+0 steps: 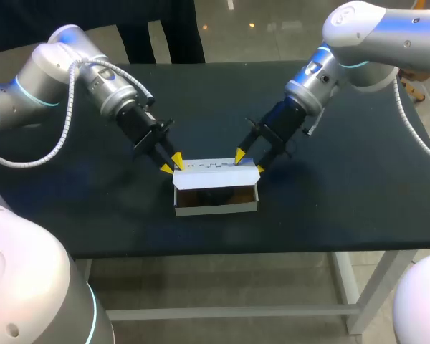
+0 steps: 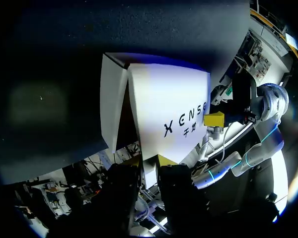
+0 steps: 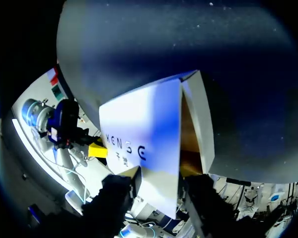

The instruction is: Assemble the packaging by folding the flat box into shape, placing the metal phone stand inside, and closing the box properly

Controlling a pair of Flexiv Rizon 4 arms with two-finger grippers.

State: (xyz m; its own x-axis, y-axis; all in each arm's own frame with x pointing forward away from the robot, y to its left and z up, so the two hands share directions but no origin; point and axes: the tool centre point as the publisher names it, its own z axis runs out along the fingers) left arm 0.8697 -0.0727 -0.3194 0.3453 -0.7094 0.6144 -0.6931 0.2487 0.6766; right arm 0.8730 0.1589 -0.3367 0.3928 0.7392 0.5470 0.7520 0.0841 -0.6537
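Observation:
A white box (image 1: 215, 206) stands open at the table's middle, with a dark shape, probably the phone stand (image 1: 216, 193), inside it. Its printed lid (image 1: 215, 166) rises along the far side. My left gripper (image 1: 171, 164) is shut on the lid's left end and my right gripper (image 1: 249, 162) is part open around its right end. In the left wrist view the lid (image 2: 164, 99) runs down between my gripper's (image 2: 150, 161) fingers, a side flap (image 2: 111, 99) beside it. The right wrist view shows the lid (image 3: 139, 124) between my right gripper's (image 3: 159, 173) fingers, wider apart.
The black table (image 1: 344, 215) has bare surface on every side of the box. Both arms slope down toward the box from the far corners. The table's front edge lies a short way in front of the box.

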